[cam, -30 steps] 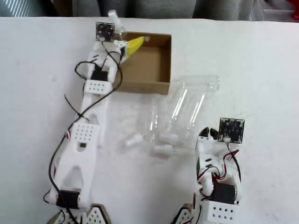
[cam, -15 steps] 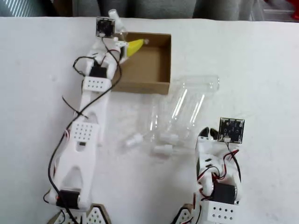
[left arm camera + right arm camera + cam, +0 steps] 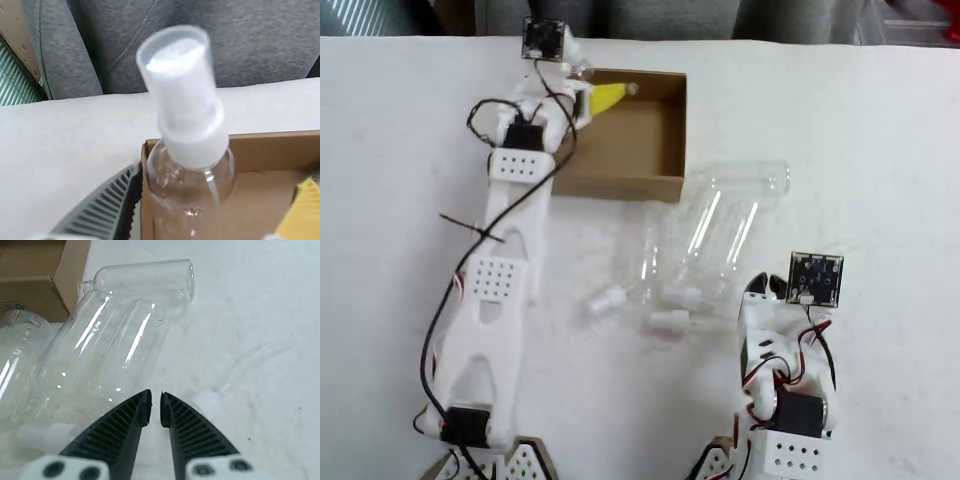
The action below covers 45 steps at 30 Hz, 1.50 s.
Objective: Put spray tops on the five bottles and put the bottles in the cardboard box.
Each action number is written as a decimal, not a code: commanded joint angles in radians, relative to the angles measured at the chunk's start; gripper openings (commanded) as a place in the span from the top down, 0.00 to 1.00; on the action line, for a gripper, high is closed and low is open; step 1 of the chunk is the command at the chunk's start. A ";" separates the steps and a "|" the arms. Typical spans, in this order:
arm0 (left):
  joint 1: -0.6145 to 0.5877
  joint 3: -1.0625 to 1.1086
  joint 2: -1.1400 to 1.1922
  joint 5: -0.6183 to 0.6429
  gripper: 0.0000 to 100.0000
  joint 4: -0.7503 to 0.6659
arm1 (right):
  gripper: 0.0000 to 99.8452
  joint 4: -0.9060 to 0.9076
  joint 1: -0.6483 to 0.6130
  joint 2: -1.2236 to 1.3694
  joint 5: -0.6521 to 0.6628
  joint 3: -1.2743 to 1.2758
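Left gripper (image 3: 582, 88) open around a capped bottle (image 3: 189, 180), base cut off, in the box (image 3: 672, 186) by the bench's (image 3: 840, 120) far edge; right gripper (image 3: 155, 409) closed, empty.

Light is bright, even and diffuse, coming from above. The white table (image 3: 880, 150) looks nearly washed out in the high view, and shadows on it are faint and soft-edged. The 4 clear plastic bottles lying there (image 3: 720, 230) almost melt into the surface. In the right wrist view they carry thin white glare streaks along their sides. In the left wrist view the clear plastic bottle with a white spray cap (image 3: 187, 150) is smeared and soft, and its cap top is blown out. The brown cardboard box (image 3: 640, 140) is evenly lit inside.
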 commanded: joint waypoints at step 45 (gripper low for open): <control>-0.016 -0.041 -0.521 0.003 0.56 0.954 | 0.98 -0.001 0.001 -0.008 0.014 0.009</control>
